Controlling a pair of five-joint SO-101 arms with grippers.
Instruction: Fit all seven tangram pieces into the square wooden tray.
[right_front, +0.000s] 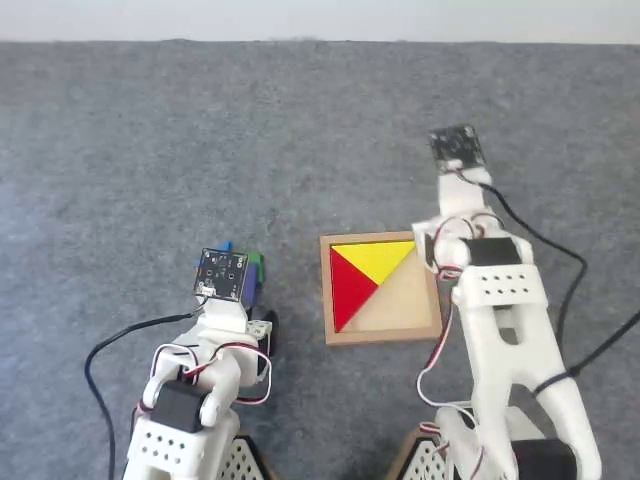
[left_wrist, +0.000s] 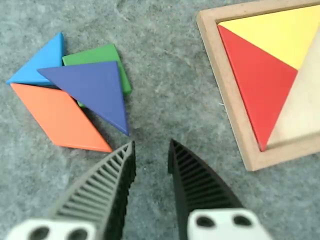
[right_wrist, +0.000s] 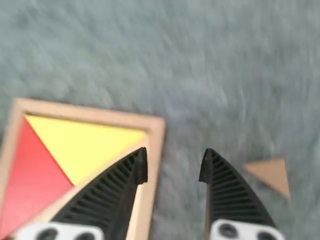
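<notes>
The square wooden tray (right_front: 326, 290) lies mid-table and holds a yellow triangle (right_front: 375, 257) and a red triangle (right_front: 350, 285). Left of it several loose pieces lie in a cluster: a light blue triangle (left_wrist: 40, 62), a green square (left_wrist: 100, 55), a dark blue triangle (left_wrist: 95, 90) lying over the green one, and an orange parallelogram (left_wrist: 57, 117). My left gripper (left_wrist: 151, 145) hangs open and holds nothing, just short of the dark blue triangle's tip. Over the tray's rim (right_wrist: 90, 112) my right gripper (right_wrist: 175, 162) stands open. A small tan triangle (right_wrist: 270, 172) lies on the carpet beyond that rim.
Grey carpet (right_front: 200, 130) covers the whole table. The left arm's wrist camera (right_front: 224, 274) covers most of the piece cluster from above. Cables (right_front: 560, 250) trail from the right arm.
</notes>
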